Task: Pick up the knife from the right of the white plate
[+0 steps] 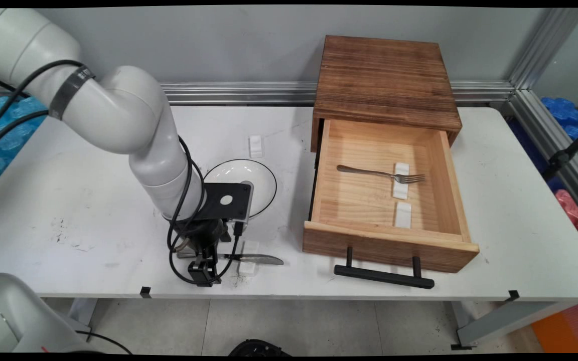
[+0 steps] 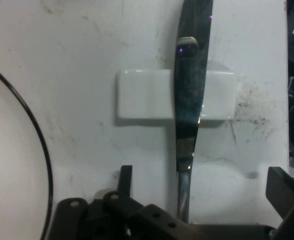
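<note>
knife (image 2: 188, 95) dead centre in the hand view, blade resting across a small white rest (image 2: 147, 101), handle running down toward the gripper (image 2: 202, 192). gripper's low over the table (image 1: 93, 200) here, right above the knife's handle end, jaws spread wide, one finger (image 2: 125, 179) on one side of the handle and the other finger (image 2: 284, 192) well off on the far side. nothing held, nothing touched as far as i can see.

from the main view, knife (image 1: 254, 258) lies near the table's front edge, tip pointing toward the drawer (image 1: 388, 240). plate (image 1: 259, 173) sits just behind the knife, empty, black rim. another white rest (image 1: 256, 146) stands beyond the plate.

drawer's pulled out from under the wooden box (image 1: 384, 80), off to the knife's tip side. inside it, a fork (image 1: 382, 174) lying across one white rest (image 1: 401, 186), a spare rest (image 1: 403, 214) just in front of that one.

my read: this looks like the lining-up stage over the handle, before any grab. a grip here would call for a bit more descent, handle centred between the fingers, then a squeeze; handle's thin and flat on the table, so it'd need to go low.
</note>
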